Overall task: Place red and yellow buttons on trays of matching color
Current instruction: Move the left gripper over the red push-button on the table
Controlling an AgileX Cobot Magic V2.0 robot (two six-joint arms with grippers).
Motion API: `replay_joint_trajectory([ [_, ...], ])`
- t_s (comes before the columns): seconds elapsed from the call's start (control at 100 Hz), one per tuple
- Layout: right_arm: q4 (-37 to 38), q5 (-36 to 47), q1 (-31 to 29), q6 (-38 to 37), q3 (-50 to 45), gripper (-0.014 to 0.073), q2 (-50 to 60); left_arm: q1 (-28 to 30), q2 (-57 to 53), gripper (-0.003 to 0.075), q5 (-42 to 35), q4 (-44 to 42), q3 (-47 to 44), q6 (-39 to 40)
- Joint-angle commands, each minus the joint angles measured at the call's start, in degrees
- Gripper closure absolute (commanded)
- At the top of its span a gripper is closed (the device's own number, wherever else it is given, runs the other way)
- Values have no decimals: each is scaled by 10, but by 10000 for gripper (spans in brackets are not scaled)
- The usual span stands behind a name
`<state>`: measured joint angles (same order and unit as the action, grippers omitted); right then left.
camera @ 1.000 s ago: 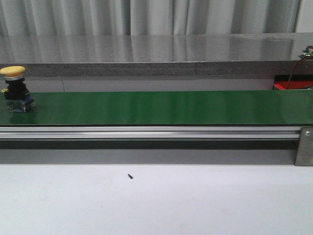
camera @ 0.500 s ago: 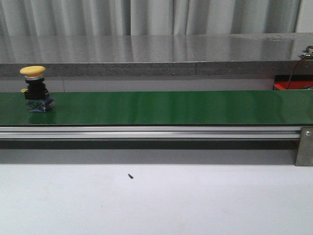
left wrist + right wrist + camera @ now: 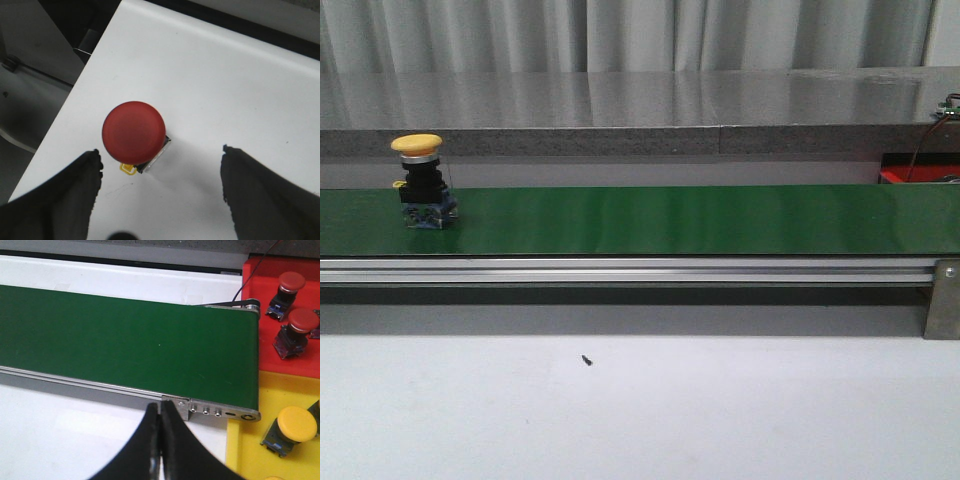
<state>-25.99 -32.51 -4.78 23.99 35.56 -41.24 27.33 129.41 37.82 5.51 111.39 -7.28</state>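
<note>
While a yellow button (image 3: 423,184) stood upright on the left part of the green belt (image 3: 680,220), with bare belt to its right, a small dark speck (image 3: 586,360) lay on the white table (image 3: 720,410) in front. The left gripper (image 3: 160,172) hung spread above one red button (image 3: 134,132). The right gripper (image 3: 160,427) was pressed together, empty, near the belt's end. There, the red tray (image 3: 260,345) held two red buttons (image 3: 290,285) and the yellow tray (image 3: 250,440) one fully visible yellow button (image 3: 294,426).

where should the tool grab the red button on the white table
Probably the dark body under the red button's cap, from straight above with the left tool open either side. The domed cap is wider than the body, so closing on it could slip.
</note>
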Motion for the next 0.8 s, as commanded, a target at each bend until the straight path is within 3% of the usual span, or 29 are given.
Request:
replay_joint_trajectory([
  [0.0,-7,32,0,-1,14,662,4,5,-36,225,-36,3,21,17],
  [0.79,-7,31,0,-1,14,662,4,18,-10,225,-83,28,26,23],
])
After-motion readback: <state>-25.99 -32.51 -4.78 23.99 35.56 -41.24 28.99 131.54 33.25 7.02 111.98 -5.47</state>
